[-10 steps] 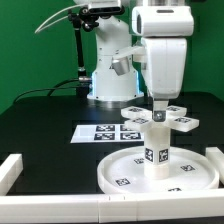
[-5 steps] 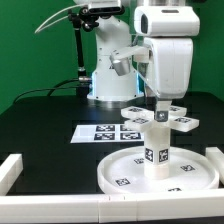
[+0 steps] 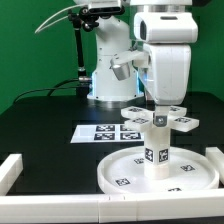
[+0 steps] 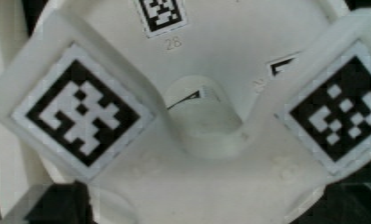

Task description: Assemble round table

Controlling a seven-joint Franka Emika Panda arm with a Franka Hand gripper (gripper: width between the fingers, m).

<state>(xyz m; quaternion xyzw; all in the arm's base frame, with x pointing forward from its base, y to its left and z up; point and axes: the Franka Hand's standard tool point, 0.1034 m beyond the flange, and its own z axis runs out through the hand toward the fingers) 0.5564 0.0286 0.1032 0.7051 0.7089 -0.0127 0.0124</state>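
Note:
The large round rimmed disc (image 3: 125, 172) lies at the front of the table in the exterior view. The short thick leg (image 3: 157, 150) stands upright in its middle. The cross-shaped foot piece (image 3: 140, 118) sits level on top of the leg. My gripper (image 3: 160, 106) comes straight down onto the foot's centre and is open. In the wrist view the foot piece (image 4: 200, 130) fills the frame with its tagged arms, and my fingers show at the bottom corners.
The marker board (image 3: 98, 133) lies flat behind the disc toward the exterior view's left. White border bars stand at the front left (image 3: 10, 170), along the front (image 3: 60, 206) and at the right (image 3: 215, 155). The arm's base (image 3: 108, 85) is at the back.
My hand has turned about its vertical axis over the leg. The disc and leg have not moved.

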